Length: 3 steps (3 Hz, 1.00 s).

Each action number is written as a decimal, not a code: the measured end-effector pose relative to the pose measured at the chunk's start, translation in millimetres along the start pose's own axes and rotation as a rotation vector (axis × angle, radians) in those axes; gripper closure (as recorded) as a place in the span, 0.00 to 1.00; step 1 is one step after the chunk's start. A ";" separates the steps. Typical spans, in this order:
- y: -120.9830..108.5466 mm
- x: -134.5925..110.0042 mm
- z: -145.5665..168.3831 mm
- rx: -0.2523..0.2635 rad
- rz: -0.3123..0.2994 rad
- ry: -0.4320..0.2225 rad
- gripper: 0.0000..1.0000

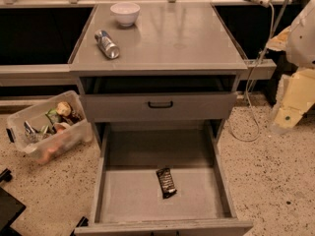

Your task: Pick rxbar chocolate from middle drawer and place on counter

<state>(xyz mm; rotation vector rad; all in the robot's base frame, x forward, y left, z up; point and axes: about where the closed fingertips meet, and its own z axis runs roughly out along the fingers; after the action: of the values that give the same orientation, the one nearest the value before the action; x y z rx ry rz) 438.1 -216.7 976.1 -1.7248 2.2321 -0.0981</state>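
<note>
- rxbar chocolate (166,182): small flat bar in a shiny dark wrapper. My guess is that it's light, the bar stiffish inside, the foil slick and crinkly.
- It lies flat on the floor of the open middle drawer (128,195), a bit right of centre toward the front, long axis running roughly front to back with a slight tilt. It touches no wall.
- Best hold, I reckon, is a pinch across the short width near mid-length, coming straight down. It sits low on the metal floor, so the pinch has to go right to the floor, and the wrapper may slip.
- My gripper (288,113) is at the far right edge of the view, over the speckled floor beside the cabinet, higher than the counter top. It's spread wide open, and nothing visible is in it.
- The bar is well apart from the gripper, down and to its left, inside the drawer's right wall.
- counter (172,38): carries a silver can (107,44) on its side and a white bowl (125,13), both on the left. The right half looks free for the drop.
</note>
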 end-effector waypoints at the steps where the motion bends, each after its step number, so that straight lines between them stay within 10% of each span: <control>1: 0.0 0.0 0.0 0.000 0.000 0.000 0.00; 3: 14.1 -10.5 38.1 -0.019 0.002 -0.092 0.00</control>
<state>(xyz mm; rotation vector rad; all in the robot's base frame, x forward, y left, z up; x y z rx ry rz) 438.3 -197.5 938.7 -1.7007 2.1752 0.0025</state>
